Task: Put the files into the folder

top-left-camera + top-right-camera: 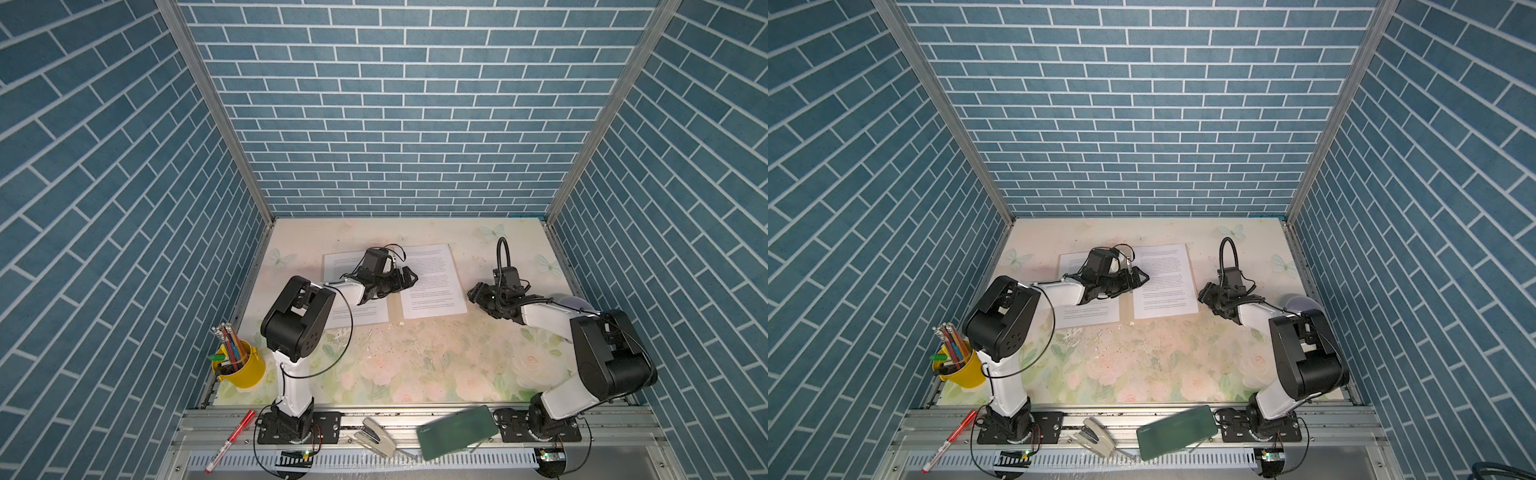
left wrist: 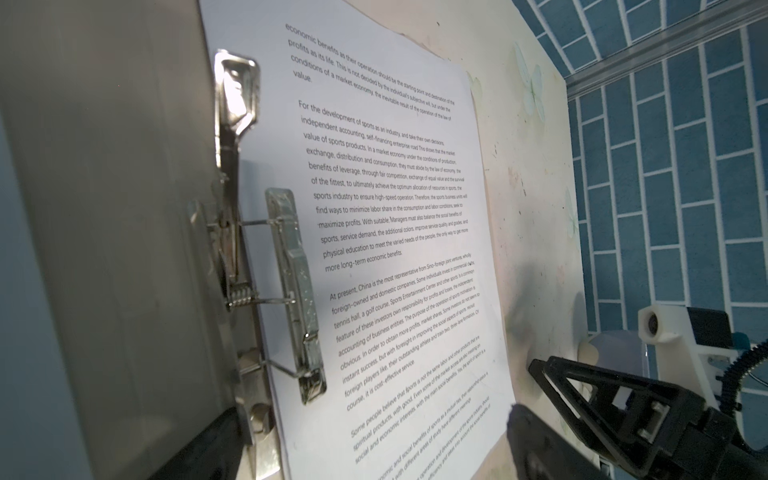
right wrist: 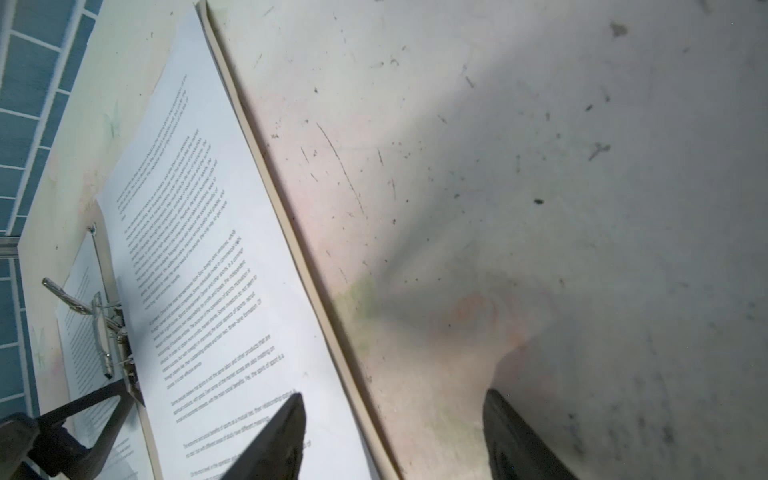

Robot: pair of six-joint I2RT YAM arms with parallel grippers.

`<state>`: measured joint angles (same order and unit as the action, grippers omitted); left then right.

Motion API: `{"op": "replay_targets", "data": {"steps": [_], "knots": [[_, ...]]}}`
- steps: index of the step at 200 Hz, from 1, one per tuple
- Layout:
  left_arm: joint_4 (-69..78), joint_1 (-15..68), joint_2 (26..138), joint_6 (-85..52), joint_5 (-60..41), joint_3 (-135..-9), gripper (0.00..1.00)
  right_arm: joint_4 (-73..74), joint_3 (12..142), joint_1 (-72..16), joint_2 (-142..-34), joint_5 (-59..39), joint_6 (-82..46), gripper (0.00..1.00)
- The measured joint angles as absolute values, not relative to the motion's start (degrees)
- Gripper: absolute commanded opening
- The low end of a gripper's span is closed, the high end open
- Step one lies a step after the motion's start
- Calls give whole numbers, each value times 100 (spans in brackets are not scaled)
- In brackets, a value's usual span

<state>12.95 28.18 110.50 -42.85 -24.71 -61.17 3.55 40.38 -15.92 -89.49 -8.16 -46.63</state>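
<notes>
the folder [image 3: 291, 237] lies open at the far middle of the table [image 1: 415, 365], with the left sheet [image 1: 338, 266] and the right sheet [image 1: 432, 282] on its two halves. the left gripper [image 1: 405, 277] hangs over the clip [image 2: 295, 291], jaws wide apart and empty. the right gripper [image 1: 476, 293] stands beside the folder's edge, also open, holding nothing. my worry: a fingertip may catch a paper edge and drag or crease it, because the left sheet seems not pinned.

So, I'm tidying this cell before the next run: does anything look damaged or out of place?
Yes. The table just in front of the open folder is littered with white flecks and dark scuffs, as if its floral surface is chipping. The dark green case lies askew on the front rail.
</notes>
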Motion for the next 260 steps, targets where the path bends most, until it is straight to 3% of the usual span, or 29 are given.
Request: {"op": "replay_targets", "data": {"steps": [85,192,260], "knots": [[1260,3050,11093,-4379,-2351,-6224,100,143,4077,-1258,-8912,-840,-4451,68],[755,2536,10864,-3894,-2235,-6598,100,193,4075,-1168,-8772,-829,-4298,69],[731,2368,11598,-3557,-2545,-7505,100,438,3999,-1031,-8772,-864,-4298,69]]}}
